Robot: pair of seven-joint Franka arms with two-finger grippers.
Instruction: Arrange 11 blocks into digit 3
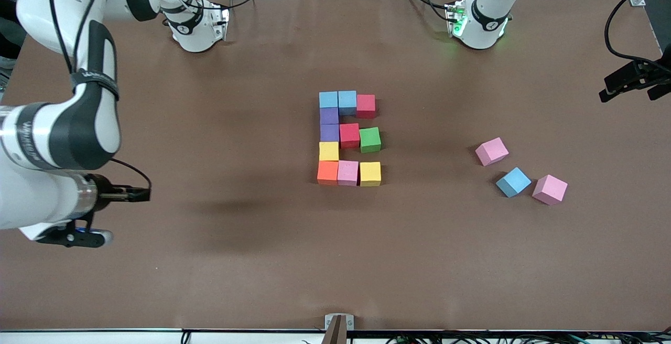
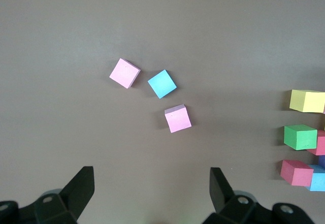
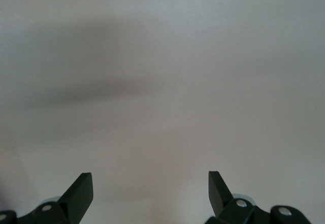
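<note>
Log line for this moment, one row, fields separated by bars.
figure: 11 blocks, E-shape | spare: 2 pink, 1 blue, toward left arm's end | left gripper: open, over spares | right gripper: open, over bare table

Open table (image 1: 209,260) around block figure (image 1: 348,138)

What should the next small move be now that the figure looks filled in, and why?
Probably a tidy-up: all eleven places of the digit 3 look filled, but the green block sits slightly nearer the front camera than the middle red block beside it. I would bring the open, empty left gripper over and square it up. The right gripper is drawing away, open.
</note>
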